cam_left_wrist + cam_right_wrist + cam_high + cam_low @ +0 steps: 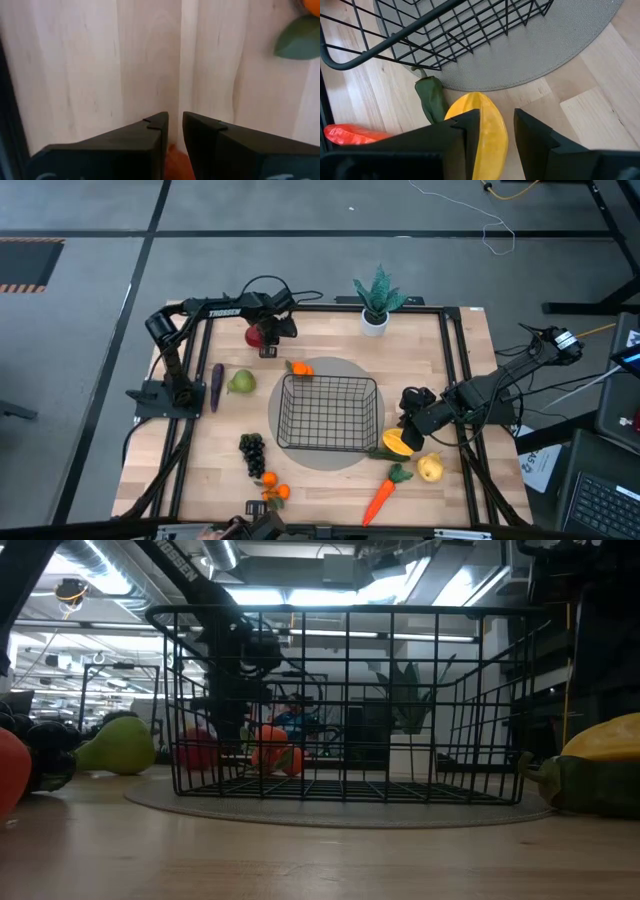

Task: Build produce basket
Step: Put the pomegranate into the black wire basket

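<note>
The black wire basket [328,412] stands on a round grey mat [345,460] mid-table. My left gripper [268,350] points down at the far left, right beside the red apple [253,336]. Its fingers stand a narrow slit apart over bare wood [175,122]. A bit of red shows through the slit, behind the tips, and I cannot tell whether the fingers touch the apple. My right gripper [408,426] is part open above the yellow-orange squash [397,444] by the basket's near right corner. An orange with a leaf [300,367] lies at the basket's far left corner. My right gripper hangs over the squash's yellow body [487,137], which shows between its two fingers. The fingers slant down from the table's far right. The squash lies beside a green pepper whose stem points toward the basket. Its underside looks to rest on the table [580,795].
A green pear [241,382] and a purple piece [217,385] lie left of the basket. Black grapes [252,450] and oranges [272,488] lie near left. A yellow pear [430,468] and a carrot [380,498] lie near right. A potted plant [377,300] stands at the far edge.
</note>
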Controlling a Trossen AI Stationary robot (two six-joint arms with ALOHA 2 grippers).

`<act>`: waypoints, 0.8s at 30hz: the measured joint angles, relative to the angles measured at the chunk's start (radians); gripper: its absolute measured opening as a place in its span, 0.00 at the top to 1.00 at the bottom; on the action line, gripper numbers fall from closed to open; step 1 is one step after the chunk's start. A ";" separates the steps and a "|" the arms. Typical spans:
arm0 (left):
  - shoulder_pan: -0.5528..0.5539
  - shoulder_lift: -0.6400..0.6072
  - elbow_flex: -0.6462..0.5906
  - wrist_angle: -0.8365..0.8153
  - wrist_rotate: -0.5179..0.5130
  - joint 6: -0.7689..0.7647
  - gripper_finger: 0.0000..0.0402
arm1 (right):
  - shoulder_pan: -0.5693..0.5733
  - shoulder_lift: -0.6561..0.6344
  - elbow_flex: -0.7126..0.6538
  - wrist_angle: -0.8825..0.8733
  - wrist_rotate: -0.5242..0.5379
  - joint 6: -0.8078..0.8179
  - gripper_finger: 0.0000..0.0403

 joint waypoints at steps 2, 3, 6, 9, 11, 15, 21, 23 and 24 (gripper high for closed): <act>0.000 0.002 0.000 -0.002 -0.002 0.000 0.89 | -0.001 0.000 0.000 0.000 -0.011 0.000 0.73; 0.000 0.001 0.000 0.001 -0.003 0.000 0.89 | 0.000 0.000 0.000 0.000 -0.015 0.000 0.73; -0.002 0.001 0.000 0.011 -0.005 -0.001 0.89 | 0.000 0.000 0.000 0.000 -0.016 0.000 0.73; -0.003 0.001 0.000 0.027 -0.052 0.000 0.89 | 0.000 0.000 0.000 0.000 -0.016 0.000 0.73; -0.009 0.001 0.000 0.026 -0.112 0.001 0.89 | 0.000 0.000 0.000 0.000 -0.015 0.000 0.73; -0.025 0.001 0.000 0.031 -0.184 0.002 0.89 | 0.000 0.000 0.000 0.000 -0.015 0.000 0.73; -0.041 0.001 0.000 0.049 -0.187 0.002 0.88 | 0.000 0.000 0.000 0.000 -0.015 0.000 0.73; -0.046 0.001 0.000 0.049 -0.187 -0.003 0.87 | 0.000 0.000 0.000 0.000 -0.015 0.000 0.73; -0.048 0.001 0.000 0.048 -0.186 -0.007 0.86 | 0.000 0.000 0.000 0.000 -0.015 0.000 0.73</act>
